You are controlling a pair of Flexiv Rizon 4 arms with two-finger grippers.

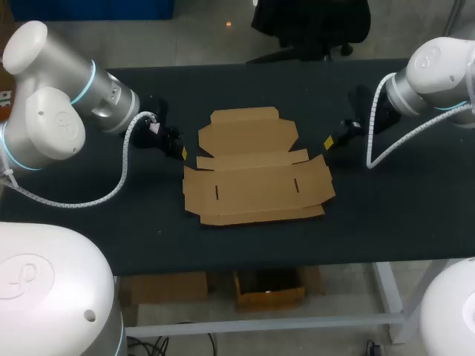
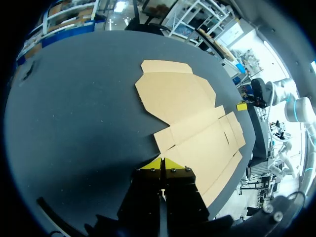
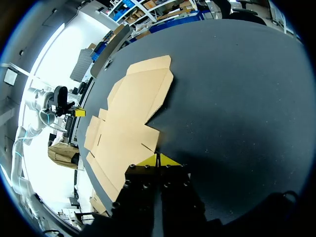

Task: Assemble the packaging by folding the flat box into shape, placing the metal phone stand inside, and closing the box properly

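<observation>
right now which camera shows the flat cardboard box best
The head view: the flat box lies whole and unblocked, flaps and slots plain. Both wrist views show it only slantwise, from low beside one end.

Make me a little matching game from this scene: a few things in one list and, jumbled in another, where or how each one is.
Things:
1. cardboard box
2. left gripper
3. right gripper
4. table

Descriptions:
A. black, underneath everything
B. shut, beside the box's right side
C. lying flat, not yet folded
D. shut, beside the box's left side

Pairs: 1-C, 2-D, 3-B, 4-A
</observation>
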